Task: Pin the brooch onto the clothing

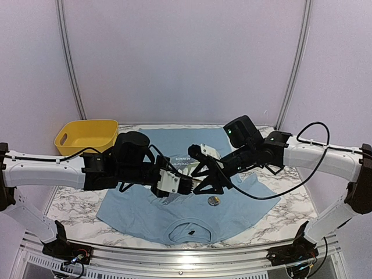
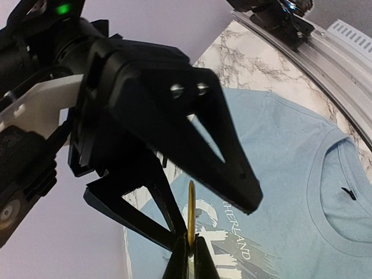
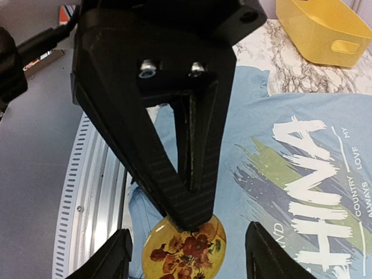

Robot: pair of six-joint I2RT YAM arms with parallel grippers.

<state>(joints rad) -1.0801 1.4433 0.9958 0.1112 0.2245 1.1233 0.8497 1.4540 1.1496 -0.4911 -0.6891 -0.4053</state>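
Top view: my left pincer (image 1: 189, 185) and right pincer (image 1: 210, 187) meet well above the T-shirt (image 1: 139, 212), which is spread on the marble table (image 1: 279, 218).

Left wrist: left pincer clenched on the brooch (image 2: 190, 212), seen edge-on with its gold rim upright.

Right wrist: right pincer released, fingers (image 3: 113, 258) spread either side of the brooch's flowered face, over the T-shirt.

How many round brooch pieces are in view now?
2. One floral disc pinched in the left end effector; one small round piece loose on the T-shirt. Others may be hidden.
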